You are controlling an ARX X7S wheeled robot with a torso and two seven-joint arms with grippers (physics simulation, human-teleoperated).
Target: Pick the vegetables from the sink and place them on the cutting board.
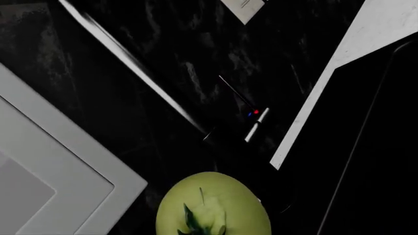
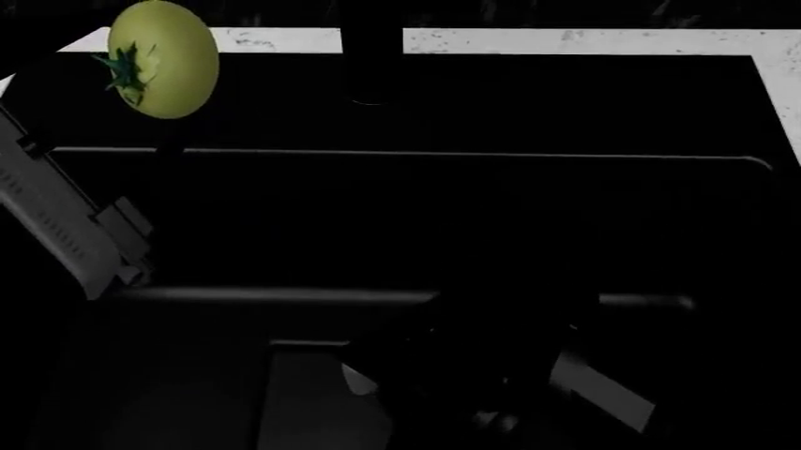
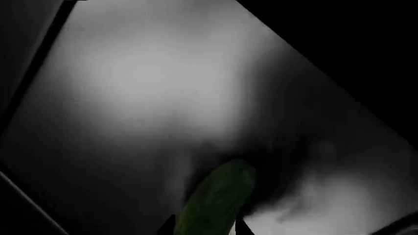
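Observation:
A round yellow-green tomato (image 2: 163, 58) with a dark green star stem hangs in the air over the back left corner of the black sink (image 2: 751, 164). In the left wrist view the tomato (image 1: 214, 205) fills the space at my left gripper's jaws, and the dark fingers themselves do not show. Down in the basin, my right gripper (image 3: 207, 227) has a dark fingertip (image 3: 171, 224) on either side of the dark green cucumber (image 3: 219, 196). The cutting board shows at the left edge of the left wrist view.
White marbled countertop (image 2: 601, 40) runs along the back of the sink, broken by the dark faucet (image 1: 256, 117) with red and blue dots. A grey slanted object (image 2: 63, 225) stands at the left. The white framed cutting board lies to the left of the tomato in the left wrist view.

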